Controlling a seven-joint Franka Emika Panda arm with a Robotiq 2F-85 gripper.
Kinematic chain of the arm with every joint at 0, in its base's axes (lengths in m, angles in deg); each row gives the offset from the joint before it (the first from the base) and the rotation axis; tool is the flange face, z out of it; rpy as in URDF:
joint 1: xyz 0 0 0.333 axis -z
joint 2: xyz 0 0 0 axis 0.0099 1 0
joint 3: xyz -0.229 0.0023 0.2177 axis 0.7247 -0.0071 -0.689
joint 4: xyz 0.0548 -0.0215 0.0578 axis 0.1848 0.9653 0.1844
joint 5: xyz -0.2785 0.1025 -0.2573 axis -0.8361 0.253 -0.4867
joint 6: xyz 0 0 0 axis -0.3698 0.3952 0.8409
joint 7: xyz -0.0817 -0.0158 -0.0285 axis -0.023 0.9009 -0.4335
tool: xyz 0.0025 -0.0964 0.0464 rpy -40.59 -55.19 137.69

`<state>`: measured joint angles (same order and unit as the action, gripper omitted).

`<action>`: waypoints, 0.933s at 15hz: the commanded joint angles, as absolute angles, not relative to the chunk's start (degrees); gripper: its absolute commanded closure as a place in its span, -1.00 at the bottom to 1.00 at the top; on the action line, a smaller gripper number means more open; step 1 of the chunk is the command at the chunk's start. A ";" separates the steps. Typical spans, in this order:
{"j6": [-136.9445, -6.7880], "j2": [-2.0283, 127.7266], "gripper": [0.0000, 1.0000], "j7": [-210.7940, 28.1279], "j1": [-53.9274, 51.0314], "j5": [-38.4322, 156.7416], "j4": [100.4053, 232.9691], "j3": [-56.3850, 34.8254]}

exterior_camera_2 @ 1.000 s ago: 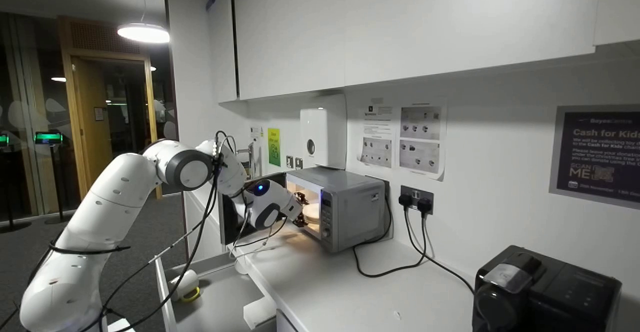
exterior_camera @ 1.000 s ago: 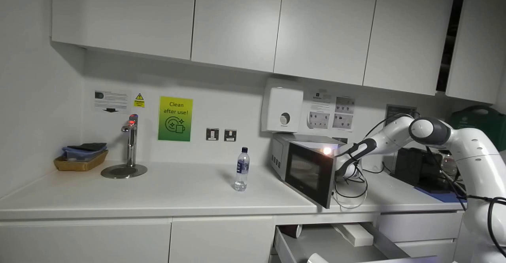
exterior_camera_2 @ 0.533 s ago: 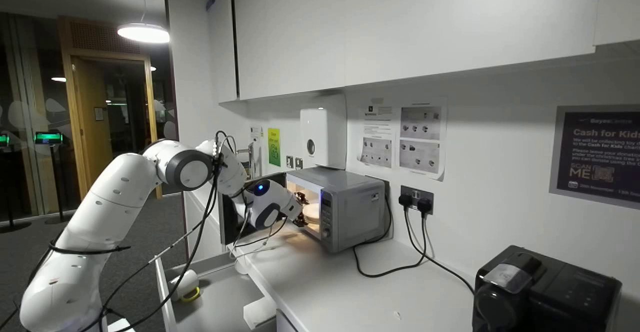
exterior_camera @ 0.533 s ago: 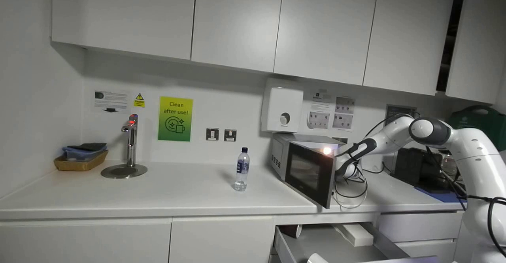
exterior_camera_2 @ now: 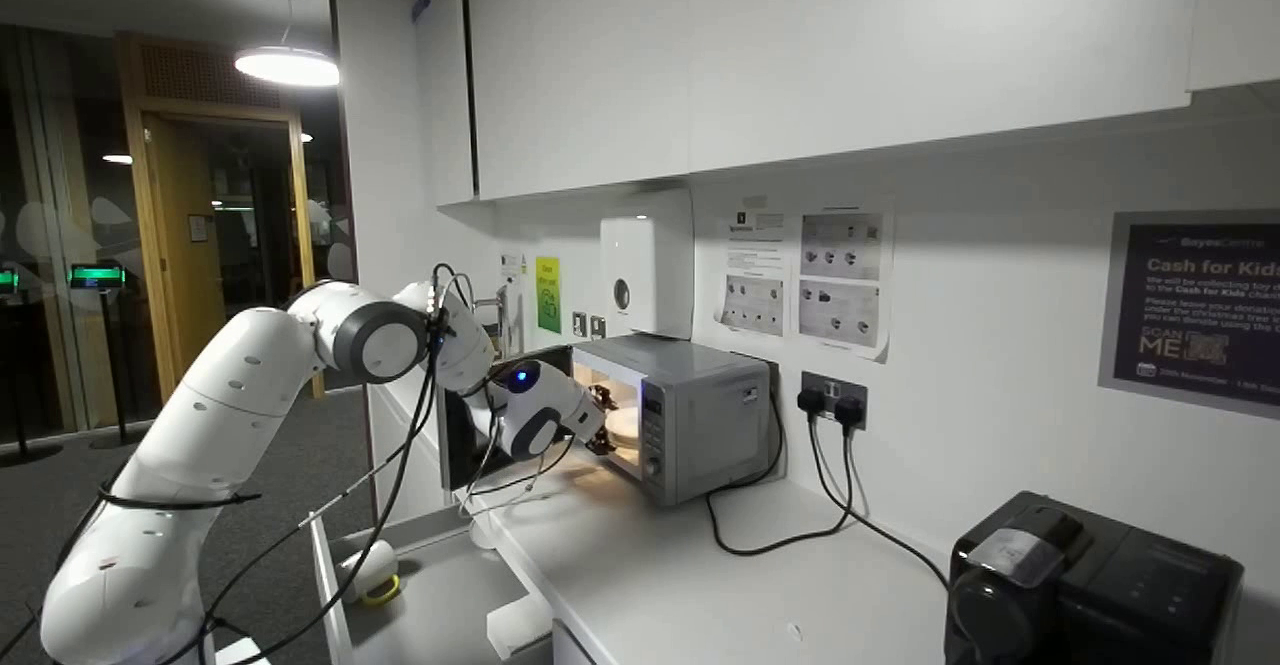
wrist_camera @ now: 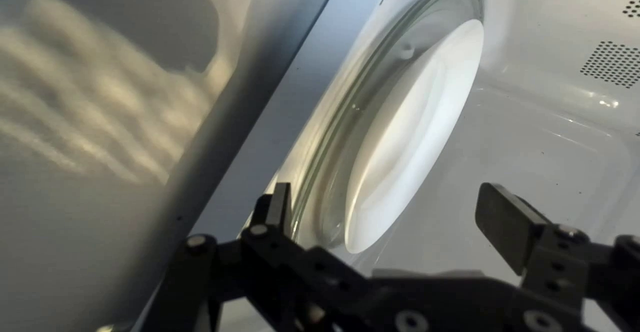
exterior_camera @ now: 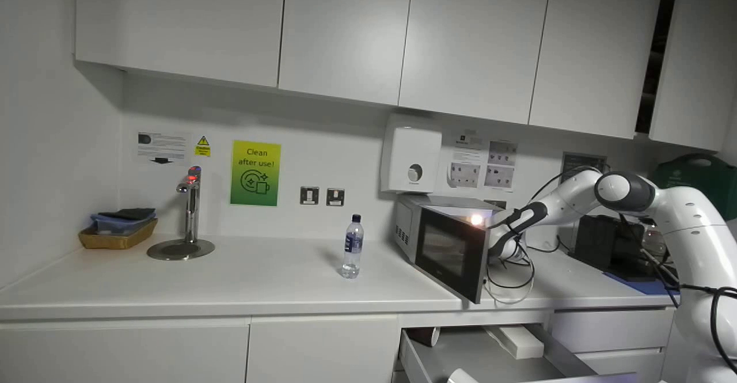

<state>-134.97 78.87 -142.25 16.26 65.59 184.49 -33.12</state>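
Note:
A white plate [wrist_camera: 415, 132] lies on the glass turntable [wrist_camera: 345, 117] inside the microwave [exterior_camera_2: 705, 425], whose interior is lit. In the wrist view it runs aslant between the two dark fingers of my gripper [wrist_camera: 384, 192], which stand wide apart. Neither finger appears to touch it. The left fingertip overlaps the turntable's edge in view; the right one is over the grey inner wall. From outside, my gripper [exterior_camera_2: 603, 419] is at the microwave's opening, close to the plate [exterior_camera_2: 624, 428]. The microwave door [exterior_camera: 452, 250] stands open and hides the gripper in an exterior view.
Below the counter a drawer [exterior_camera: 478, 354] is pulled out, holding a white mug [exterior_camera_2: 370, 570] and a white box [exterior_camera: 521, 342]. A water bottle [exterior_camera: 352, 247] stands left of the microwave. Cables hang by the wrist. A black coffee machine [exterior_camera_2: 1090, 585] sits farther along the counter.

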 commanded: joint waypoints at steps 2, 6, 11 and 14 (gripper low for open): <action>-134.24 79.31 -1.00 -142.19 15.50 65.92 182.82 -32.52; -134.07 79.72 -1.00 -142.16 15.10 66.01 181.82 -32.07; -133.89 80.26 -1.00 -142.17 14.99 66.04 180.85 -31.69; -133.95 80.79 -1.00 -142.15 14.94 66.05 180.27 -31.60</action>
